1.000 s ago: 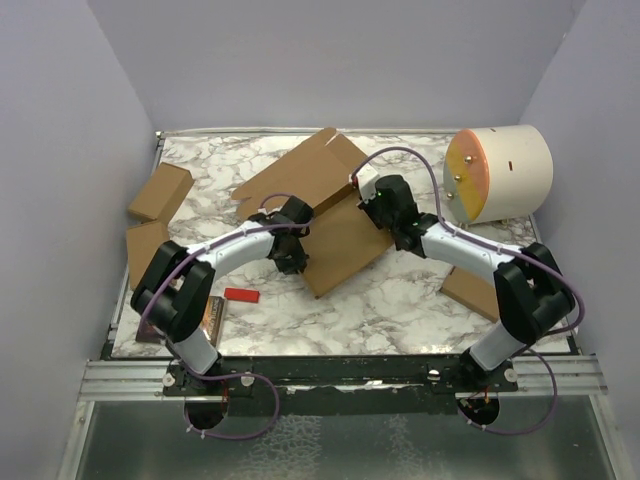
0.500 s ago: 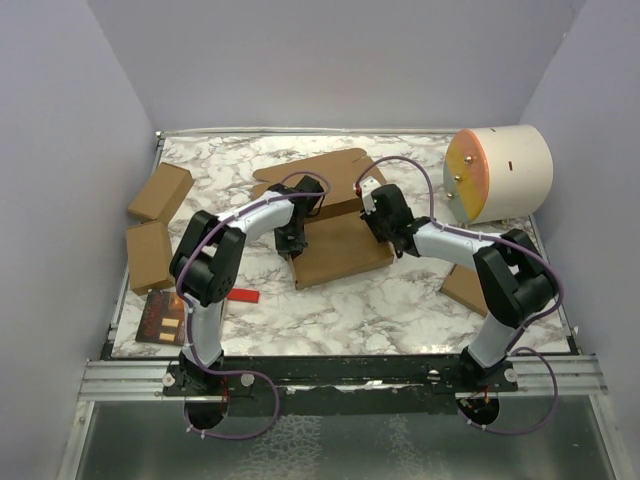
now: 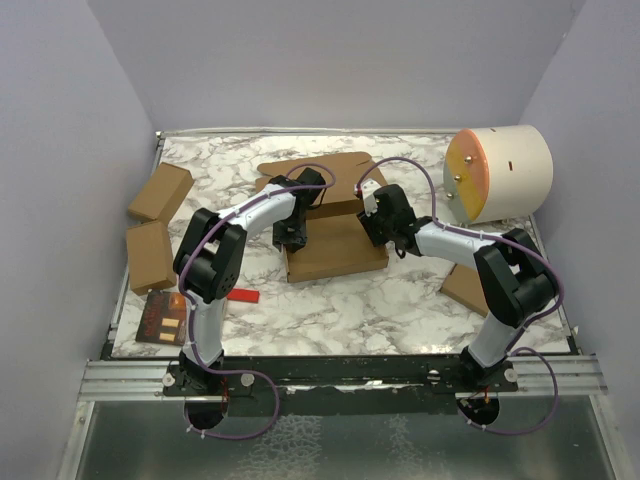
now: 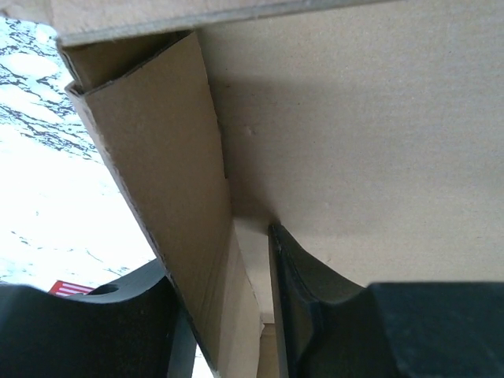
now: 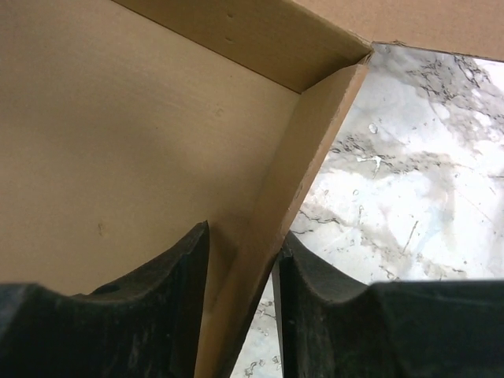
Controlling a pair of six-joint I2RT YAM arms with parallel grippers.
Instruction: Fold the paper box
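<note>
The paper box (image 3: 335, 250), brown corrugated cardboard, lies mid-table with its lid (image 3: 320, 168) spread flat behind it. My left gripper (image 3: 290, 232) is at the box's left wall. In the left wrist view that upright side wall (image 4: 169, 181) passes between the fingers of the left gripper (image 4: 224, 260), with a gap beside the right finger (image 4: 315, 291). My right gripper (image 3: 375, 225) is at the box's right wall. The right wrist view shows that wall (image 5: 291, 189) between the fingers of the right gripper (image 5: 242, 236), resting against the right finger (image 5: 331, 299) and apart from the left one. Both grippers are open.
Two small brown boxes (image 3: 160, 192) (image 3: 148, 254) lie at the left edge and a third (image 3: 470, 290) near the right arm. A cream cylinder with an orange end (image 3: 500, 172) stands at the back right. A red strip (image 3: 241, 295) and a dark packet (image 3: 164, 316) lie front left.
The box has turned from a slanted pose to square with the table and its lid has dropped flat. Both grippers have let go of the side walls and widened.
</note>
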